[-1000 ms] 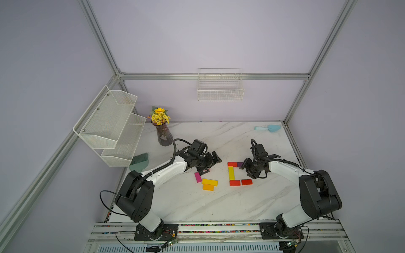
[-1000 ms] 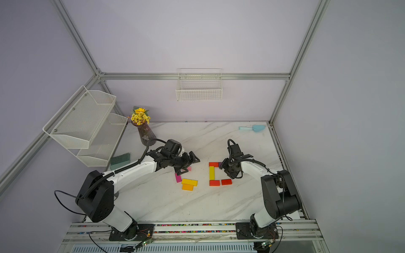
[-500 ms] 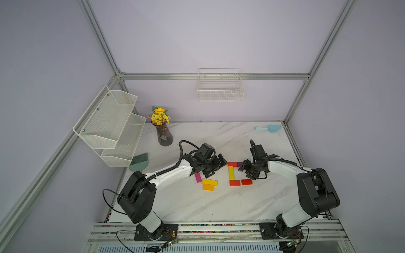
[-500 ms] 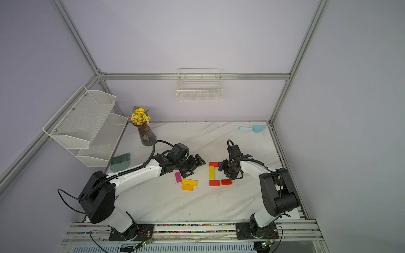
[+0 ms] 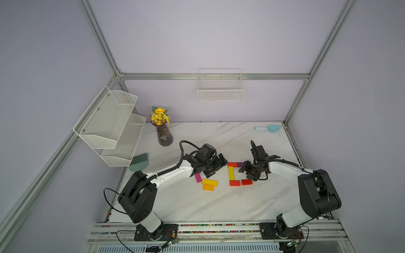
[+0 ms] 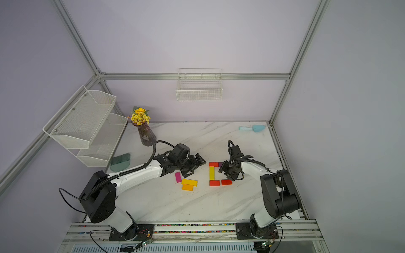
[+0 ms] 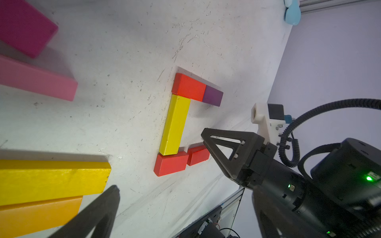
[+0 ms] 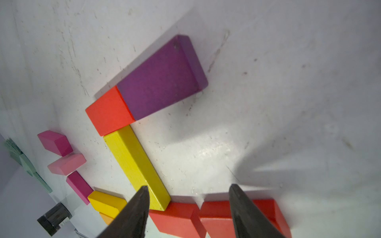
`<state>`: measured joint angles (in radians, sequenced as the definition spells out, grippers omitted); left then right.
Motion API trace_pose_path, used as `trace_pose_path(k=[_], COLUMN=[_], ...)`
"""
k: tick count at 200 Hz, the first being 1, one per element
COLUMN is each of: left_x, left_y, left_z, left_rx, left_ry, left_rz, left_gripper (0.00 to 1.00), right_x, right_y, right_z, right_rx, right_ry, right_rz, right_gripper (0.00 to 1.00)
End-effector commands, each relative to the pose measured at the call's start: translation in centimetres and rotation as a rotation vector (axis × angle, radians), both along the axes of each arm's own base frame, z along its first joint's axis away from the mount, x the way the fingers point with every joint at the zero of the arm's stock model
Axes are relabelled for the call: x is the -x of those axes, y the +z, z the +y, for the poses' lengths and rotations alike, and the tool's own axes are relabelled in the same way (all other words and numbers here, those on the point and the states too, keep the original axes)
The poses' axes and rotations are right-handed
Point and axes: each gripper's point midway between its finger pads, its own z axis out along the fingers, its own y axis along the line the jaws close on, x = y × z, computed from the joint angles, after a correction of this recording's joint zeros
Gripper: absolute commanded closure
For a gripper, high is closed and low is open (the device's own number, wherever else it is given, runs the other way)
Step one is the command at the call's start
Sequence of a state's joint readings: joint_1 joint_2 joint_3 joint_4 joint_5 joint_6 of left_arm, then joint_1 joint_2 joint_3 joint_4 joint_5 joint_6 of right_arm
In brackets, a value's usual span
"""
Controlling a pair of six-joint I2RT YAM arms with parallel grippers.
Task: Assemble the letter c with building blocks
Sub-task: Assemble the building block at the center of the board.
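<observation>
- A near-finished C lies flat on the marble table (image 5: 197,208): a yellow block (image 5: 231,173) as spine, a red corner block (image 5: 232,164) and purple block (image 5: 240,163) as far arm, two red blocks (image 5: 235,183) as near arm, the outer one slightly out of line
- The right gripper (image 8: 187,187) hovers at the C's mouth, jaws half apart, pinching nothing, seemingly placed to square that arm
- The left gripper (image 5: 215,167), spread wide and empty, hangs beside the spare blocks (image 5: 210,182)

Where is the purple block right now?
In both top views the purple block lies flat near the table's middle, toward the right arm, touching the red block at the C's far corner.
</observation>
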<state>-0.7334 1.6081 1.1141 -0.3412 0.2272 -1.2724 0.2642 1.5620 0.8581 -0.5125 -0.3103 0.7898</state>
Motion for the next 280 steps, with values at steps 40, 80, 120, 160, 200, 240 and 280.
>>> trace_pose_path(k=[40,80,120,160,200,240,280], left_x=[-0.7,-0.6,-0.5,-0.4,-0.3,-0.2,-0.1], left_y=[0.6,0.5,0.6,0.6,0.7,0.7,0.6], left_z=[-0.7,-0.7,-0.7,-0.7,-0.6,-0.4,-0.5], left_rx=[0.024,0.025,0.028,0.029,0.03,0.029,0.027], left_ry=[0.003,0.001,-0.001,-0.003,0.0,0.002,0.001], left_rz=[-0.025,-0.022,-0.024,-0.023,-0.025,-0.024,-0.026], left_gripper=[0.0,0.0,0.0,0.0,0.0,0.0,0.0], right_x=[1.2,1.4,0.8,-0.3,-0.7,-0.7,-0.8], right_y=[0.0,0.2,0.9,1.3,0.5,-0.4,-0.8], right_z=[-0.2,-0.3,-0.3,0.3,1.3,2.0,2.7], right_rx=[-0.009,-0.012,-0.007,-0.024,-0.058,-0.085,-0.113], right_ry=[0.004,0.002,-0.007,0.023,0.073,0.111,0.137], right_rz=[0.021,0.019,-0.011,-0.025,0.0,0.028,0.043], right_gripper=[0.36,0.36,0.36,0.36,0.36,0.36,0.36])
